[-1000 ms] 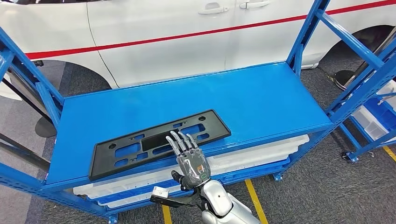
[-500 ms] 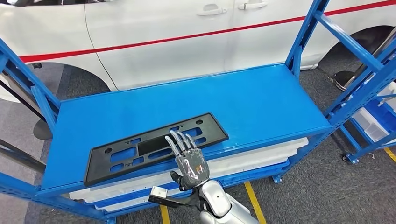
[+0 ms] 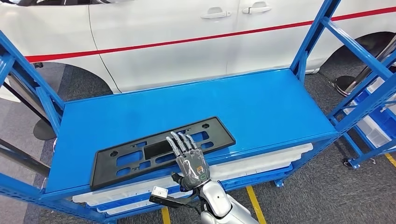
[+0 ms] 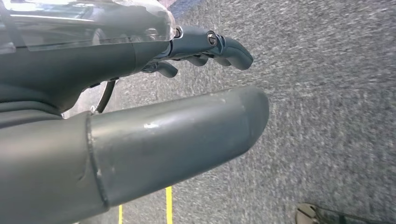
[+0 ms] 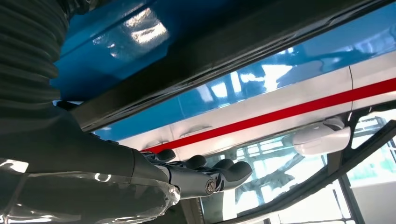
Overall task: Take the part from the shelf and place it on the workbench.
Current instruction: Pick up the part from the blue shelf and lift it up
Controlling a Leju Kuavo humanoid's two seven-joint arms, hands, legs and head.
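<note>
The part is a flat black licence-plate frame (image 3: pixel 135 156) with several cut-outs, lying near the front edge of the blue shelf (image 3: pixel 261 102). My right hand (image 3: pixel 189 156) hovers over the frame's near edge with its fingers stretched forward and apart, holding nothing. In the right wrist view, the frame's dark edge (image 5: pixel 210 56) runs close above the right hand (image 5: pixel 140 182). My left hand (image 4: pixel 140 140) hangs over grey floor with nothing in it, fingers loosely bent and thumb straight.
A white car (image 3: pixel 187 32) with a red stripe stands right behind the shelf. White trays (image 3: pixel 261 158) sit on the level below. Blue uprights frame both ends, and another blue rack (image 3: pixel 373 116) stands at the right. Yellow floor tape (image 3: pixel 254 205) runs in front.
The whole picture has shifted slightly, so the camera moved. My right hand stays over the frame's near edge, fingers still spread.
</note>
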